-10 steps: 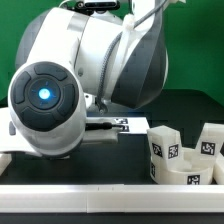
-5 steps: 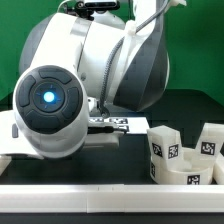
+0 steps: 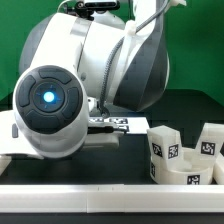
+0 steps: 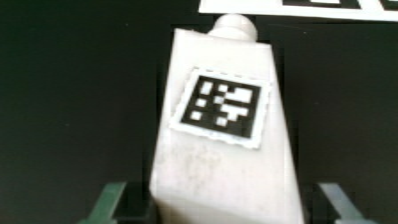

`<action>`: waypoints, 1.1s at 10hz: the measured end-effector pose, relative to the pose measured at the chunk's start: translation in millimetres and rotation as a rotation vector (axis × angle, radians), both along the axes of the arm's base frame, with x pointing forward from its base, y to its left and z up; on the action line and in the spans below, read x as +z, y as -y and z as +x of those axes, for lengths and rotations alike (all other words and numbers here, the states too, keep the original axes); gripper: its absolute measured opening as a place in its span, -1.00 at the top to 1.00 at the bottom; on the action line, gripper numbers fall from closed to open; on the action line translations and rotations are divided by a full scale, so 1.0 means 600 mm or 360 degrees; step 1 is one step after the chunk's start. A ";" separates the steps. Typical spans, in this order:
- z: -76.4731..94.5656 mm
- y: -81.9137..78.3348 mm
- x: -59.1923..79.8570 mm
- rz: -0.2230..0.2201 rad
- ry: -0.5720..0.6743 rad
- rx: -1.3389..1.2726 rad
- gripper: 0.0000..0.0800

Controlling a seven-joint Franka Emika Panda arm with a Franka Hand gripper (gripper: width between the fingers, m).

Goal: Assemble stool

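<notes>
Arm up close, leg between the fingers.
Exterior view: the arm point(image 3: 75, 95) fills the frame; tagged stool legs point(image 3: 165, 150) stand at the exterior view's right. Wrist view: the gripper point(image 4: 222, 205) straddles a tagged leg point(image 4: 222, 110), jaws closed on both sides.

Bench point(image 3: 100, 160): black | marker board point(image 3: 118, 123) flat on it | tagged leg point(image 3: 162, 148), second leg point(image 3: 208, 140) standing forward of marker board, exterior view's right | white bar point(image 3: 100, 192) farther forward.

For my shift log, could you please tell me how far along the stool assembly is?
Two legs look joined already. In hand: the gripper straddles one leg, fingers closed on its sides. Right: two other legs stand joined to the seat.
</notes>
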State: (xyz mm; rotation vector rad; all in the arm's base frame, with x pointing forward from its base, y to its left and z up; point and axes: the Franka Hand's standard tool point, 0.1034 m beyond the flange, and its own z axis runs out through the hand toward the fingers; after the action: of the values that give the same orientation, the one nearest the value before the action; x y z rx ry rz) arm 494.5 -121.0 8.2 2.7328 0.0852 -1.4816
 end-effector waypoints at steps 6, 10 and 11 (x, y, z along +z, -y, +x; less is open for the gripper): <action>0.067 -0.075 0.128 -0.0224 0.0048 -0.0120 0.19; 0.085 -0.086 0.160 -0.0278 0.0065 -0.0118 0.19; 0.089 -0.085 0.158 -0.0278 0.0086 -0.0114 0.19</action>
State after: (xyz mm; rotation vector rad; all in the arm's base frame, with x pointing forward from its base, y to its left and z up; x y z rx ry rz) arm 548.2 -69.8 102.9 2.6587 -0.1385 -1.3587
